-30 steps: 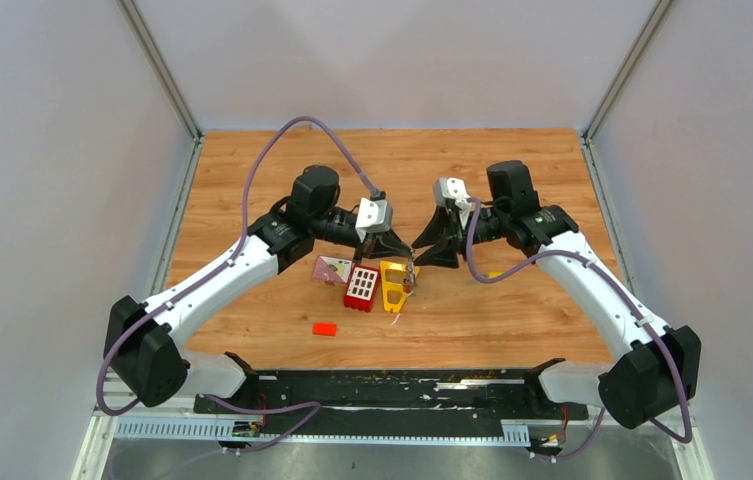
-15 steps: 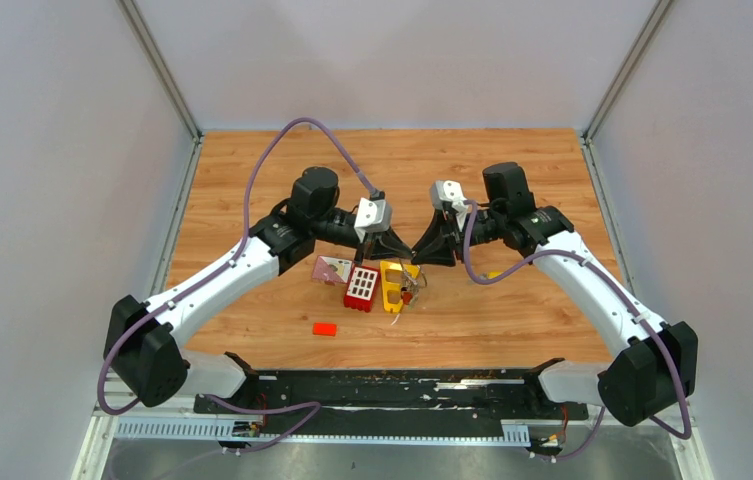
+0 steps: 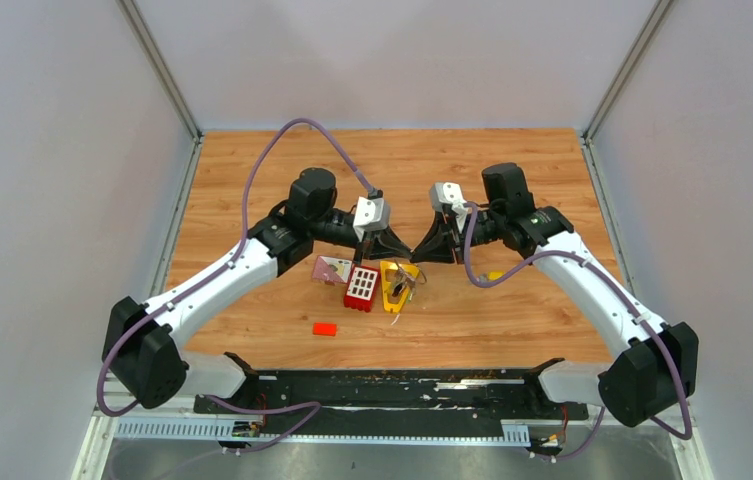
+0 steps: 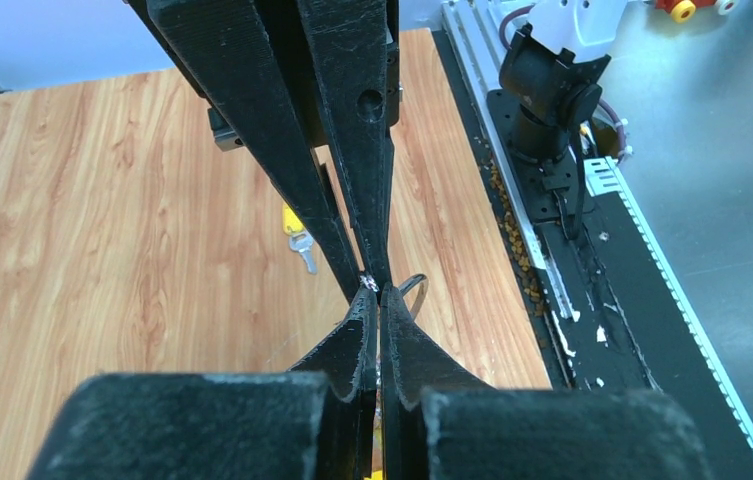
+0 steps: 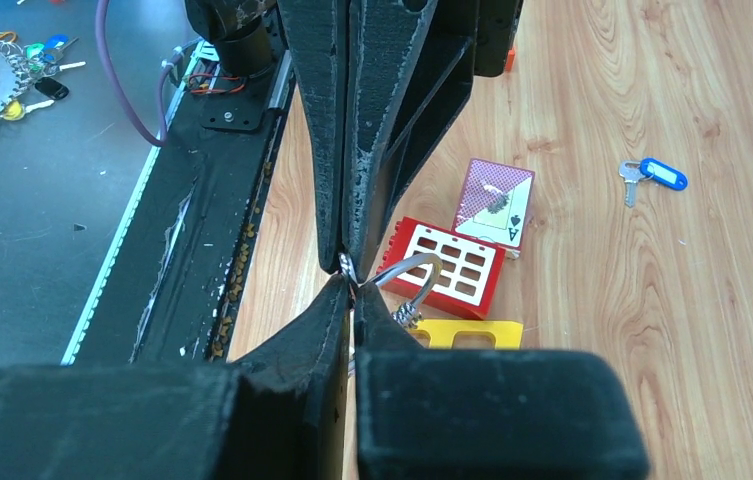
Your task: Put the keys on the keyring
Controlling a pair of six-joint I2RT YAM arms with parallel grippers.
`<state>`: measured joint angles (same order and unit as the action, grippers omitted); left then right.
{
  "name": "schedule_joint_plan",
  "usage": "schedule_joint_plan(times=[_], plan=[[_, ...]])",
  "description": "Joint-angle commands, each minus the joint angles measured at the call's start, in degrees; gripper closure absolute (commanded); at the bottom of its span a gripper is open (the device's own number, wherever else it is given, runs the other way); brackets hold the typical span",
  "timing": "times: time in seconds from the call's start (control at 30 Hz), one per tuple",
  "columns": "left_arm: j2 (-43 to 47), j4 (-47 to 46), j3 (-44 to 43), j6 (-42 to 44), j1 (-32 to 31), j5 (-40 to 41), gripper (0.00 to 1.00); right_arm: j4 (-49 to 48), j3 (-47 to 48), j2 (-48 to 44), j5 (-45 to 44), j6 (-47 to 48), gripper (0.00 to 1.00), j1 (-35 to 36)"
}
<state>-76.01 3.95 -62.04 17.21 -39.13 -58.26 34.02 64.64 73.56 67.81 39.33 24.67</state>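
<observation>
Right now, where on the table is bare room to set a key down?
Free: the far strip of table behind both arms; the near strip from small red block to right arm. Crowded: the middle, where left gripper and right gripper meet at the keyring by the red grid block.

Bright, even light; nearest fingers (image 4: 347,350) perhaps soft.

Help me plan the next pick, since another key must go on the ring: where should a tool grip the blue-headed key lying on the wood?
Take the blue-headed key by its blue plastic head, probably straight from above, closing across its narrow width. It lies flat and alone on the table, and the head looks bulkier than the metal end.
</observation>
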Motion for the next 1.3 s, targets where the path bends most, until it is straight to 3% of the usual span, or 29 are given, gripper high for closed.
schedule_joint_plan(times=[0.0, 0.4, 0.73, 1.07, 1.27], plan=[[3.34, -3.68, -0.38, -0.87, 0.49, -0.72, 1.0, 0.09, -0.13, -1.61, 0.57, 1.42, 1.0, 0.19], [3.8, -8.68, 1.16, -4.6, 0.72, 11.01, 1.0, -7.47, -3.05, -4.67, -4.33, -4.99, 1.0, 0.18], [2.26, -14.12, 2.41, -10.14, 0.65, 14.21, 1.0, -13.16, -4.23, -3.86, -7.59, -11.28, 1.0, 0.16], [1.63, -18.2, 3.54, -15.0, 0.63, 16.48, 0.89, -16.53, -5.64, -4.44, -10.77, -14.14, 1.0, 0.14], [0.82, -18.62, 3.46, -15.89, 0.59, 17.35, 0.78, -16.62, -5.67, -4.4, -10.63, -14.24, 1.0, 0.15]])
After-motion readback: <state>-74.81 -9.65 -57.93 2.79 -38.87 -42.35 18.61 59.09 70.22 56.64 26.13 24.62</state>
